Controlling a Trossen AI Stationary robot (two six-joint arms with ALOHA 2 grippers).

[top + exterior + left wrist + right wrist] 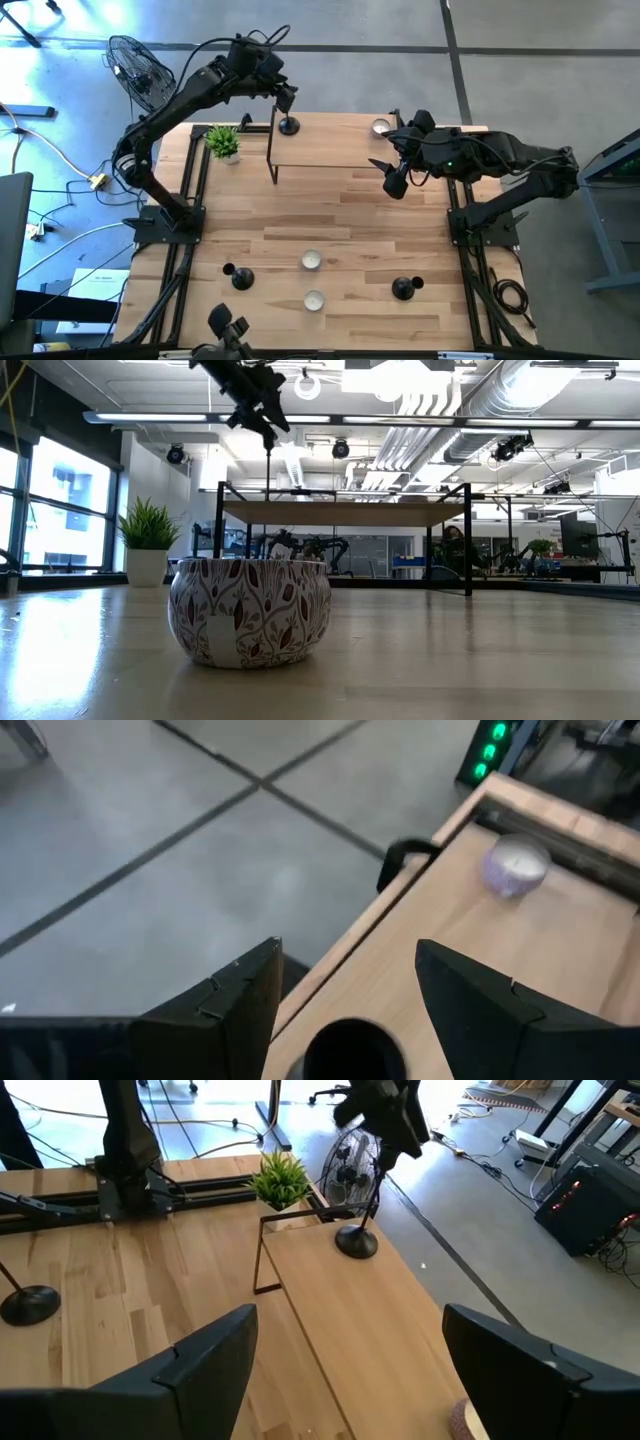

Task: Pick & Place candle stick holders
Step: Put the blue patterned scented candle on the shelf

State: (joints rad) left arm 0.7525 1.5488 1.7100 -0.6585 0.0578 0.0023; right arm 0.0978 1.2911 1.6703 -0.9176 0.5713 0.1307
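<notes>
On raised wooden shelf [330,150] at bench's far side: black round-based candle stick holder with thin stem [288,125], left gripper [285,97] above it, jaws part open around stem top. Right gripper [395,180] over shelf's right end, jaws wide, empty. Silvery tealight cup [380,127] on shelf. Two black holders [241,279] [402,289] and two tealights [311,261] [314,300] on near bench.

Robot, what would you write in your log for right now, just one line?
left end effector: at thin stem of black round-based candle holder on raised wooden shelf | right end effector: open, waiting over table | two black holders left on table
</notes>
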